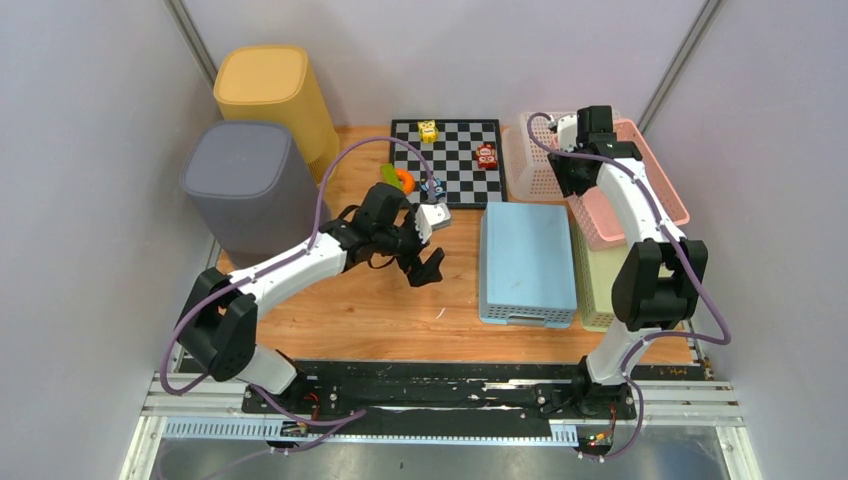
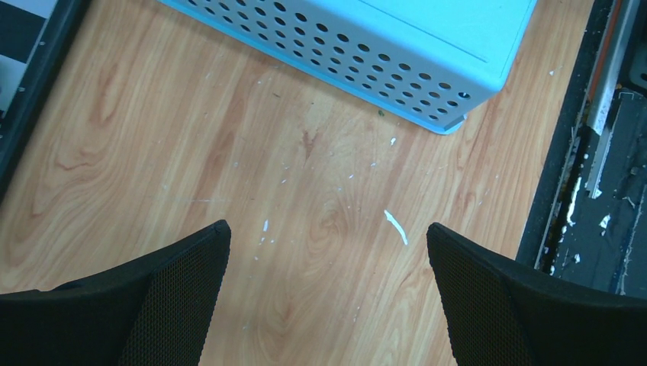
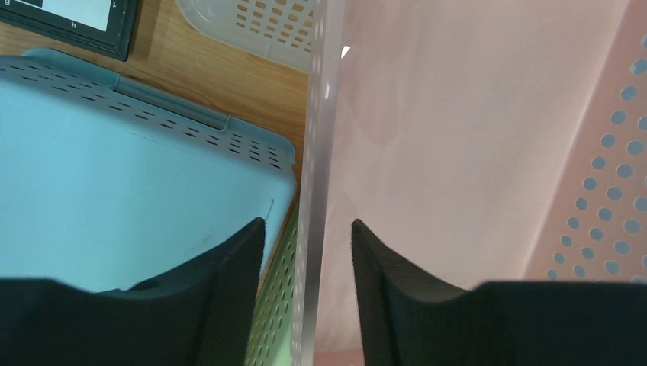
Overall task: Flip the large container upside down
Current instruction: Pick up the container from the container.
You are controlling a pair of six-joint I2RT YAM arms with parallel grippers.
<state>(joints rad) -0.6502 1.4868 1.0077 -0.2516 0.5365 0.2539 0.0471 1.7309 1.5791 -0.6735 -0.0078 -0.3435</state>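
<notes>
The large container, a pink perforated basket [image 1: 662, 195], stands upright at the right of the table, resting on a pale green basket [image 1: 598, 285]. My right gripper [image 1: 572, 182] hangs over the pink basket's left rim [image 3: 313, 191]. In the right wrist view the gripper [image 3: 307, 223] straddles that rim, one finger outside and one inside, with a thin gap on each side. My left gripper [image 1: 425, 255] hovers wide open over bare wood at the table's middle. The left wrist view shows nothing between its [image 2: 326, 226] fingers.
A blue perforated basket [image 1: 527, 260] lies upside down just left of the green one. A clear white basket [image 1: 535, 165] and a chessboard [image 1: 455, 160] with small toys sit behind. A grey bin [image 1: 240, 185] and a yellow bin [image 1: 270, 95] stand at the far left.
</notes>
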